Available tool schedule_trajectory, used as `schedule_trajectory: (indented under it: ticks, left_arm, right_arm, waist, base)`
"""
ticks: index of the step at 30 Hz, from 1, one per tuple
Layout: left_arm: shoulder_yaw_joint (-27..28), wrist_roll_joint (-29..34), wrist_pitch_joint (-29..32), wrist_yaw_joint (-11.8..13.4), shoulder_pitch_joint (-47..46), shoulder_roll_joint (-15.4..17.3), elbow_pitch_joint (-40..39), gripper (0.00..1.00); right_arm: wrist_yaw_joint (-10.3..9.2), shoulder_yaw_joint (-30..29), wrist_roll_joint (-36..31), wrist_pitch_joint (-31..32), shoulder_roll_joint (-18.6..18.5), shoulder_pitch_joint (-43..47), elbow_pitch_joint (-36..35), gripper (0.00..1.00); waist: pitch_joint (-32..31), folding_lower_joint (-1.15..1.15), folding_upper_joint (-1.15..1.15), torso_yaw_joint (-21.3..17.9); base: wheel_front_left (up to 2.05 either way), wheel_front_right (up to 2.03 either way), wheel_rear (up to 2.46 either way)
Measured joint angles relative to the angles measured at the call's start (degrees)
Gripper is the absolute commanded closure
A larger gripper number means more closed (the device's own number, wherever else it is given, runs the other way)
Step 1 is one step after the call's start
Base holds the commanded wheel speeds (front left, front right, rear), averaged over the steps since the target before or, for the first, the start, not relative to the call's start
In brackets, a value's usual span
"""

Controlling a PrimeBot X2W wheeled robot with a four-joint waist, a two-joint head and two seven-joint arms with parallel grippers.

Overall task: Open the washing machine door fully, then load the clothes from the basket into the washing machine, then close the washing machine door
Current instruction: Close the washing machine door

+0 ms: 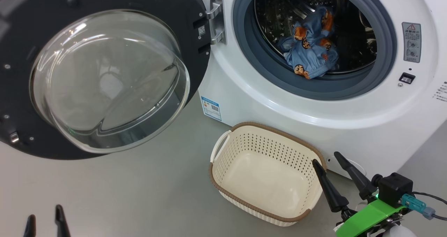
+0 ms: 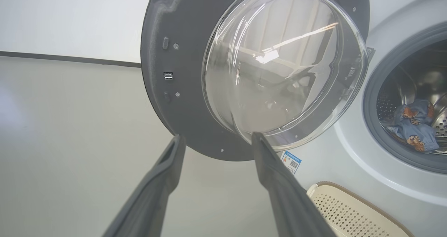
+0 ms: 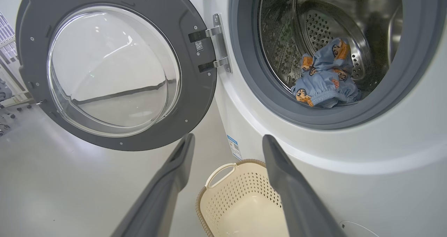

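Left gripper (image 1: 45, 223) and right gripper (image 1: 327, 159) are hanging open; the stiff, heavy-looking washing machine door (image 1: 108, 79) is probably wanting a push on its black ring's (image 1: 15, 100) free edge.

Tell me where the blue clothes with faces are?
In the head view, upper right: the clothes lie in the drum of the washing machine, behind its grey-blue gasket, above the empty basket.

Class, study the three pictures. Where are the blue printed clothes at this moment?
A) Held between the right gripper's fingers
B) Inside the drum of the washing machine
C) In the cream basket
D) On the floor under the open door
B: the clothes lie bundled in the steel drum of the washing machine, and the basket has a bare bottom.
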Motion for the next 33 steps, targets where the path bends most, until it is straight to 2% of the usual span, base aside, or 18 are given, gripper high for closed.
schedule_trajectory:
  ticks: [1,3,5,6,12,16,20,25,28,29,30,33]
  left_arm:
    - [0.26,0.00,0.00,-0.05,-0.05,0.01,-0.20,0.14]
    - [0.89,0.19,0.00,-1.03,-0.32,0.00,-0.52,0.56]
    - [1.86,0.49,0.00,-1.58,-0.92,-0.01,-1.16,0.79]
    - [2.58,0.41,0.00,-2.05,-1.51,-0.02,-1.46,1.00]
    - [9.38,0.52,0.00,-6.23,-8.24,-0.01,-4.36,1.00]
    - [12.95,-0.12,0.00,-7.73,-13.91,2.23,-4.88,1.00]
    - [17.58,-5.00,-0.07,-8.26,-22.57,8.36,-3.43,1.00]
    - [18.07,-11.93,-0.08,-8.51,-31.26,16.92,3.31,1.00]
    - [17.56,-17.61,-0.08,-8.51,-35.84,21.32,10.89,1.00]
    - [16.75,-21.01,-0.07,-8.50,-38.65,24.75,16.90,1.00]
    - [16.01,-22.72,-0.04,-8.51,-39.94,26.43,19.75,1.00]
    - [14.02,-28.35,2.02,-8.51,-43.81,30.19,27.24,1.00]
  right_arm:
    - [0.00,-0.04,0.00,0.00,0.02,0.01,-0.01,0.00]
    - [0.00,-0.14,0.00,0.00,0.07,0.01,-0.03,0.00]
    - [0.00,-0.38,0.00,0.00,0.11,0.03,-0.10,0.00]
    - [0.00,-0.54,0.00,0.00,0.14,0.04,-0.12,0.00]
    - [0.00,-1.98,-0.09,0.00,0.54,0.32,-0.60,0.00]
    - [0.00,-2.49,-0.10,0.00,0.67,0.56,-0.92,0.00]
    - [0.00,-2.38,-0.19,0.00,0.85,0.94,-1.29,0.00]
    - [0.00,-2.27,-0.27,0.00,0.78,0.85,-1.64,0.00]
    - [0.00,-2.10,-0.27,0.00,0.60,0.37,-1.64,0.00]
    - [0.00,-1.86,-0.27,0.00,0.44,-0.51,-1.72,0.00]
    - [0.00,-1.71,-0.29,0.00,0.34,-0.84,-1.80,0.00]
    - [0.00,-1.19,-0.63,0.00,0.23,-1.49,-1.86,0.00]
  waist:
    - [0.02,0.00,0.00,-0.03]
    - [0.11,0.00,0.00,-0.07]
    - [0.28,0.00,0.00,-0.10]
    - [0.37,0.00,0.00,-0.11]
    - [0.95,0.00,0.00,-0.22]
    - [1.38,0.00,0.00,-0.33]
    - [2.26,0.00,0.00,-1.28]
    - [3.96,0.00,0.00,-2.92]
    - [5.09,0.00,0.00,-3.97]
    - [5.83,0.00,0.00,-4.70]
    - [6.17,0.00,0.00,-5.05]
    - [7.18,0.00,0.00,-6.12]
  base:
    - [0.00,0.00,0.00]
    - [0.00,0.00,0.00]
    - [0.00,0.00,0.00]
    - [0.00,0.00,0.00]
    - [0.00,0.00,0.00]
    - [0.00,0.00,0.00]
    - [0.00,0.00,0.00]
    - [0.00,0.00,0.00]
    - [0.00,0.00,0.00]
    - [0.00,0.00,0.00]
    - [0.00,0.00,0.00]
    - [0.00,0.00,0.00]
